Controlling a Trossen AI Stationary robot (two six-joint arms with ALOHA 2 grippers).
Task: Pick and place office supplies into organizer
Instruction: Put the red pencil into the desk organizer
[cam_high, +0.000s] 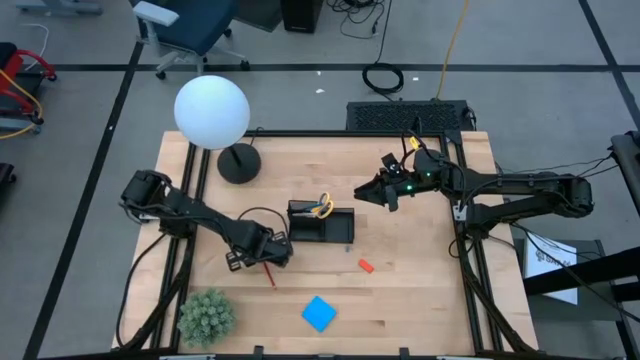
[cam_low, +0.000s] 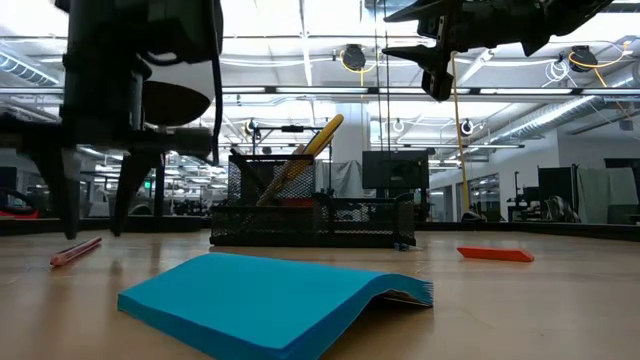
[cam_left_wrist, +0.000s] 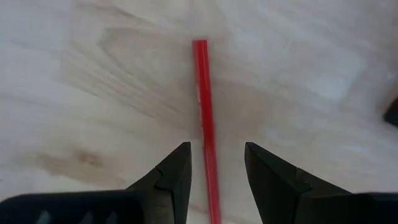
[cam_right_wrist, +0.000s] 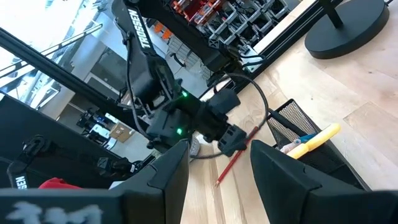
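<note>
High view: the wooden table (cam_high: 420, 290) is seen from straight above, with the black organizer (cam_high: 321, 224) near its centre and both arms reaching in.
Left gripper: the left gripper (cam_left_wrist: 215, 163) is held low over the red pencil (cam_left_wrist: 204, 118), at about 8 o'clock from the organizer; in the left wrist view its fingers (cam_left_wrist: 176, 171) are parted, one on each side of the pencil, and nothing is clamped between them.
Red pencil: it is laid flat on the wood, its far end pointing away from the gripper; in the low view it (cam_low: 76, 251) is seen resting on the table just beside the lowered fingers.
Right gripper: the right gripper (cam_high: 366, 192) is held above the table at about 2 o'clock from the organizer, well clear of the surface in the low view; its fingers (cam_right_wrist: 169, 177) stand apart and empty.
Organizer: the yellow-handled scissors (cam_high: 322, 207) are already stood in its tall narrow compartment, tilted, with the handles upward.
Eraser: the orange-red eraser (cam_high: 365, 265) is lying at about 4 o'clock from the organizer, apart from it.
Note pad: the blue note pad (cam_high: 319, 313) is lying at 6 o'clock, near the front edge.
Surroundings: a white globe lamp (cam_high: 212, 112) is stood at 10 o'clock and a green spiky plant (cam_high: 206, 316) at 7 o'clock.
</note>
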